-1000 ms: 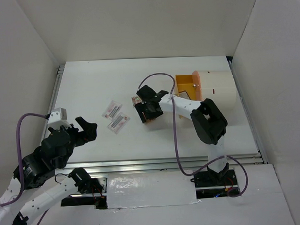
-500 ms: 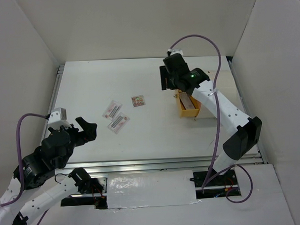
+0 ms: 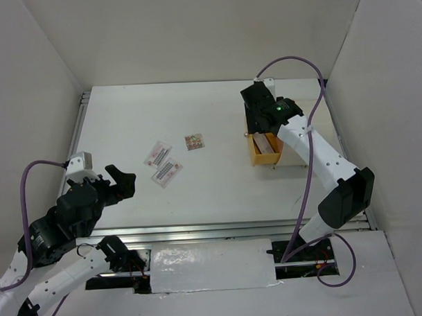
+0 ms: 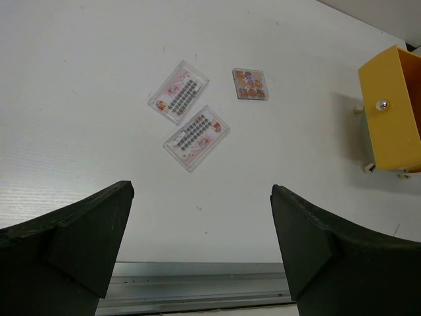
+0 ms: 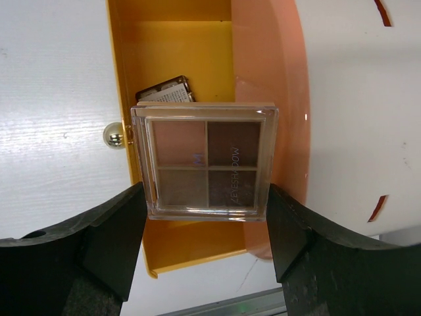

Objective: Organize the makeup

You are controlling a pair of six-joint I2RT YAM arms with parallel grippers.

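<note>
palette may snag the drawer rim

the right gripper (image 5: 205, 197) pinches a four-pan palette (image 5: 207, 161) by its edges, just above the open drawer (image 5: 177, 52). let go off-centre, it could catch the knob-side wall and tip out.

counted:
- two palettes: the held one and a small palette (image 4: 250, 83) well left of the drawer
- two packets (image 4: 178, 92) (image 4: 196, 137) further left of the drawer
- one half-hidden item (image 5: 164, 90) inside the drawer

the left gripper (image 4: 202, 192) gapes wide, empty.
</note>
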